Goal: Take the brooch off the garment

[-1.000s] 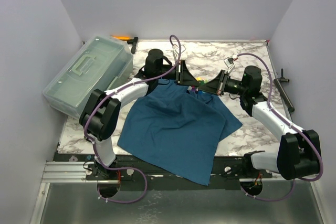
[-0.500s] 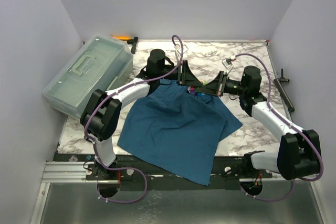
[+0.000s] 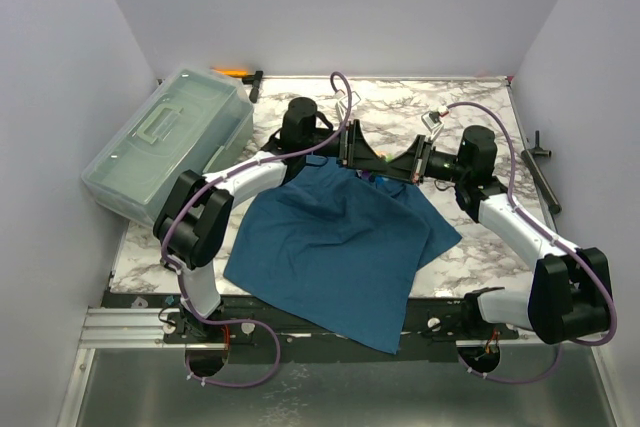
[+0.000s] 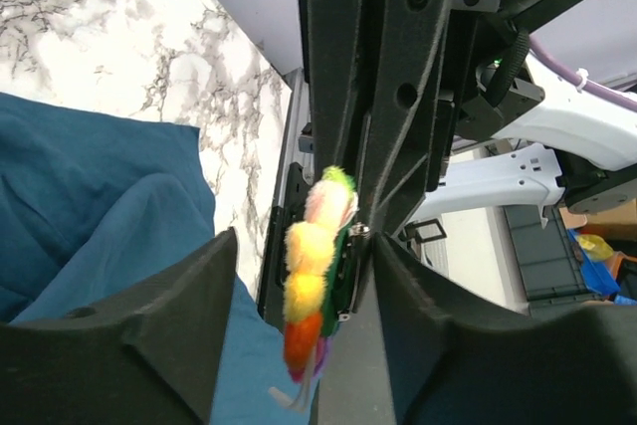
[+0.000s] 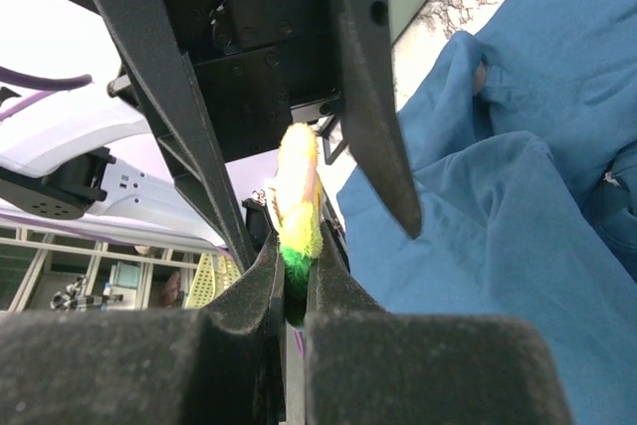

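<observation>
- Top view: the brooch is seen only as a speck of colour at the far edge of the shirt. It sits between the left gripper and the right gripper, which meet tip to tip over the marble table. Whether it is free of the cloth cannot be told from here.
- Left wrist view: the brooch is shown as a fluffy strip, green and pink at the top, yellow in the middle, orange and red below. It is pinched by the right gripper from the far side, while the left gripper's jaws stand apart on either side of it. The shirt lies off to one side, apart from it.
- Right wrist view: the right gripper is closed on the green end of the brooch, with the left one open around it. The step in hand is judged to be the lifting away, as the brooch appears to be off the shirt. For the next move, a firm hold by the right gripper is called for. The left would be drawn back without brushing the fluff, and the brooch carried clear.
</observation>
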